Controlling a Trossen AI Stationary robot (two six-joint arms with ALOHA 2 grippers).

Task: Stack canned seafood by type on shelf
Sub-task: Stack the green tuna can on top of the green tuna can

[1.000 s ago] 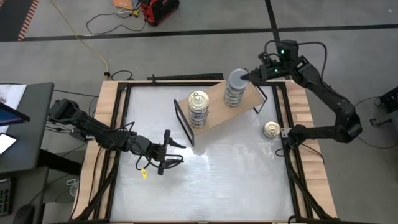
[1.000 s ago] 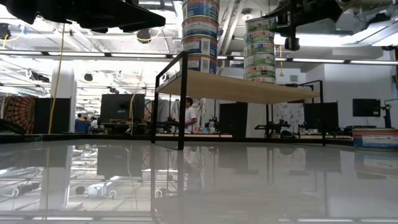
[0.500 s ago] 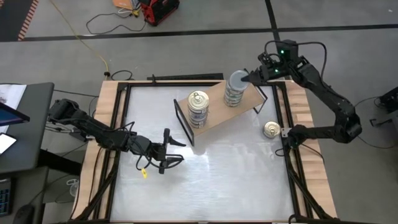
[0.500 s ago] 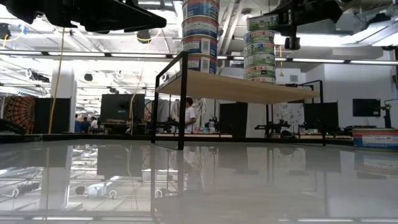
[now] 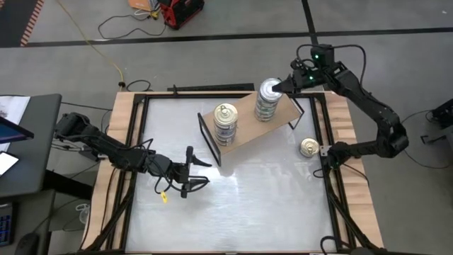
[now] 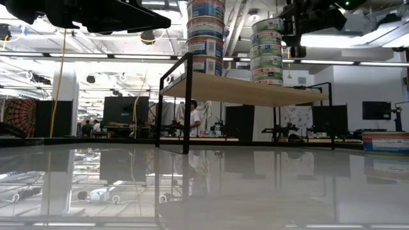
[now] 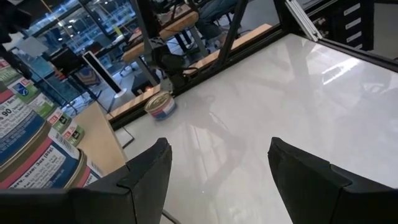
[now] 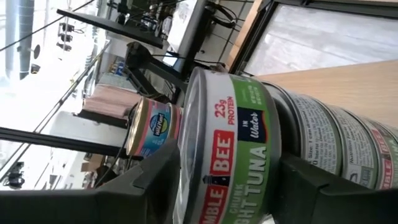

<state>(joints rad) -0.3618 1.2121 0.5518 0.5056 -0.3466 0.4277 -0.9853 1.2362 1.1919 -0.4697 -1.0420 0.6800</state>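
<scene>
The tan shelf (image 5: 248, 122) carries two stacks of tins. One stack has blue labels and a gold pull-tab lid (image 5: 226, 113). The other has green labels (image 5: 265, 106) (image 6: 267, 61). The top green tin (image 5: 267, 89) (image 6: 267, 26) sits level on its stack. My right gripper (image 5: 281, 86) (image 8: 231, 156) is at that tin's right edge, open around it. My left gripper (image 5: 207, 173) (image 7: 219, 142) is open over the table's left half, touching nothing. A single tin (image 5: 308, 147) (image 7: 160, 106) rests on the white tabletop by the right rail. My right gripper has let go of the top green tin but is still around its edge (image 8: 186, 155) nearest the table's right side. The gripper is rolled on its side, one finger (image 8: 155, 180) over the lid and the other at the tin's underside. The fingers come level from the far right. The tin rests upright on its stack.
The shelf stands slanted across the table's far middle on a black frame (image 5: 209, 142) (image 6: 187, 102). Wooden rails (image 5: 127, 142) and black bars edge the table. Bare white tabletop (image 5: 248, 205) lies near the front. People and equipment show in the room behind.
The top green tin rose a little above its stack, tilted, then came down and settled level on the stack. My right wrist shifted slightly toward the table's left and stayed at the tin's edge.
</scene>
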